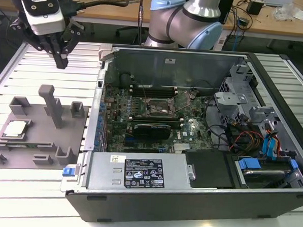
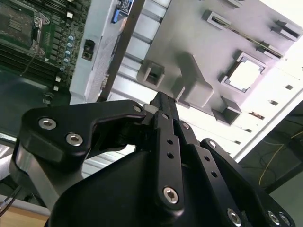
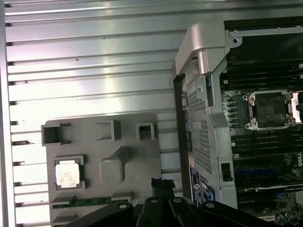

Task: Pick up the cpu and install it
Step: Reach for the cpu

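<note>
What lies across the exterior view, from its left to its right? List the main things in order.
cpu → grey fixture's tall post → socket on the motherboard → drive cage with blue clips

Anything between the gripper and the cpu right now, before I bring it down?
Nothing lies on the cpu; its top is open from above. The gripper hangs high by the edge of the grey fixture. The fixture's tall post stands between them, so a low sideways approach would likely meet it.
</note>
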`<state>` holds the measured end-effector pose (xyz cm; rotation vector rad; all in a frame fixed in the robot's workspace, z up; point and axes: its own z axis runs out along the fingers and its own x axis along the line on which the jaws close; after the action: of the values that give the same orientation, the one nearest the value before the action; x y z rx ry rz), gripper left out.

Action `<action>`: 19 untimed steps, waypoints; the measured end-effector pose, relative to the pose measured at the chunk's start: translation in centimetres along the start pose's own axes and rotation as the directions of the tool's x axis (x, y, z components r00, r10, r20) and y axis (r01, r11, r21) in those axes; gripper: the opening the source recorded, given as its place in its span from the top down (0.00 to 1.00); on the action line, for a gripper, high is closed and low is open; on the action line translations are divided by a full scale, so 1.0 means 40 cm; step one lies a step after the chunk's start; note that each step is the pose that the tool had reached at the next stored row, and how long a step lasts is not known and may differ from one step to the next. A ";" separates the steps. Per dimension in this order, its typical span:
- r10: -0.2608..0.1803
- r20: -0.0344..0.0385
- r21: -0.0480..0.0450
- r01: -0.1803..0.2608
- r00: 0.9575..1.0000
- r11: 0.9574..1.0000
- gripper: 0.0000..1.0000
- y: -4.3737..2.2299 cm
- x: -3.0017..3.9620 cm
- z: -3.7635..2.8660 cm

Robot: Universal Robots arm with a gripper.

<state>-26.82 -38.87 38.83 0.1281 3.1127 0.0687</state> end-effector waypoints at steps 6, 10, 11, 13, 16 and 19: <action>0.000 0.000 0.000 0.000 1.000 1.000 0.89 -0.005 0.053 0.005; 0.000 0.000 0.000 0.000 1.000 1.000 0.89 -0.007 0.082 0.006; 0.000 0.000 0.000 0.000 1.000 1.000 0.89 -0.008 0.092 0.007; 0.000 0.000 0.000 0.000 1.000 1.000 0.89 -0.009 0.108 0.008; 0.000 0.000 0.000 0.000 1.000 1.000 0.89 -0.010 0.121 0.009; 0.000 0.000 0.000 0.000 1.000 1.000 0.89 -0.011 0.132 0.010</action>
<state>-32.09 -38.87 38.29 0.1281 3.1127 0.0687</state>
